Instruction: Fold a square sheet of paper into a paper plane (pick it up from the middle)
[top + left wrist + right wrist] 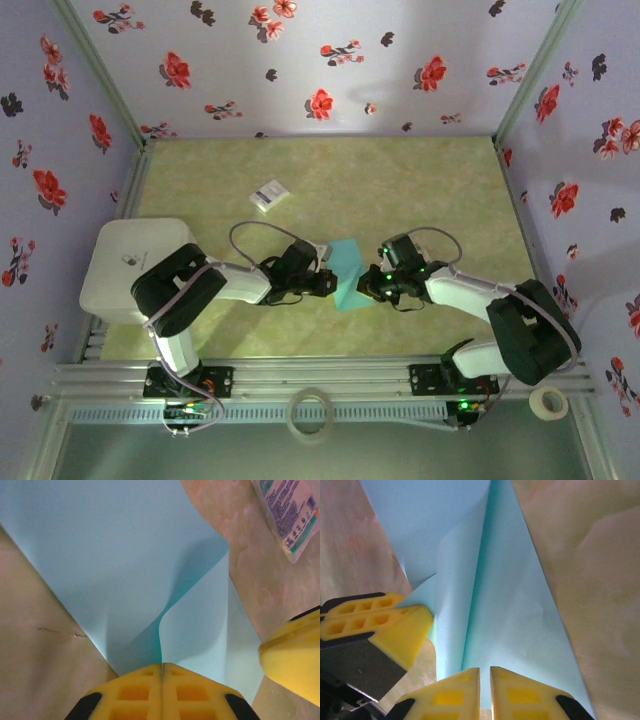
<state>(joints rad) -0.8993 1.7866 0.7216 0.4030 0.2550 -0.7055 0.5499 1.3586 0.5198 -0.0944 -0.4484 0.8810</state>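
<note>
The square sheet of paper is teal and lies mid-table between both arms, partly folded with a raised crease. My left gripper comes in from the left, and its yellow jaws are shut on the standing fold of the sheet. My right gripper faces it from the right. Its jaws stand a narrow gap apart over the sheet, with the paper showing through the gap. The left gripper's fingers sit close beside the fold.
A small printed card lies behind the sheet, toward the back left. A white box stands at the left edge. Two tape rolls rest on the front rail. Flowered walls close in three sides.
</note>
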